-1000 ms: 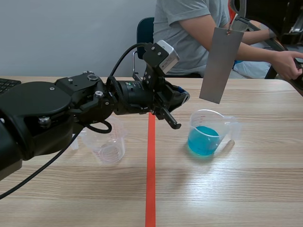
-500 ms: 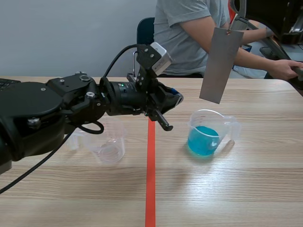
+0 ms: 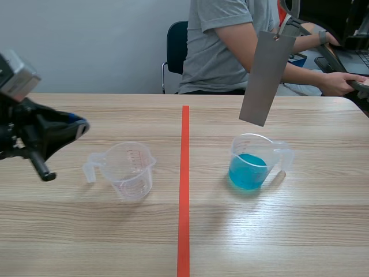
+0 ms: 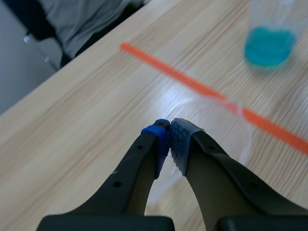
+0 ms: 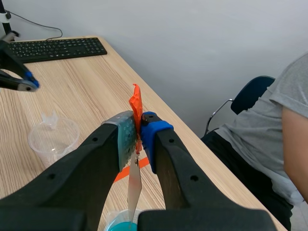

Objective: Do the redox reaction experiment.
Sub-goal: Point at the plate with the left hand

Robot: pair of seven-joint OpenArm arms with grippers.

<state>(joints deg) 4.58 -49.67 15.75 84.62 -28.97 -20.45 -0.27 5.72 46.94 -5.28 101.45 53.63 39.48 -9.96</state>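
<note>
left gripper (image 4: 171, 139): closed on nothing, pads touching, near clear cup (image 3: 130, 170)
right gripper (image 5: 137, 130): clamped on strip (image 3: 264, 78)
strip: hanging above blue cup (image 3: 249, 164), not touching

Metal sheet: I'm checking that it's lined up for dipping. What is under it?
Under the metal sheet, which hangs from the right gripper, stands the measuring cup of blue liquid, with a gap between them. The liquid hides the cup's floor.
</note>
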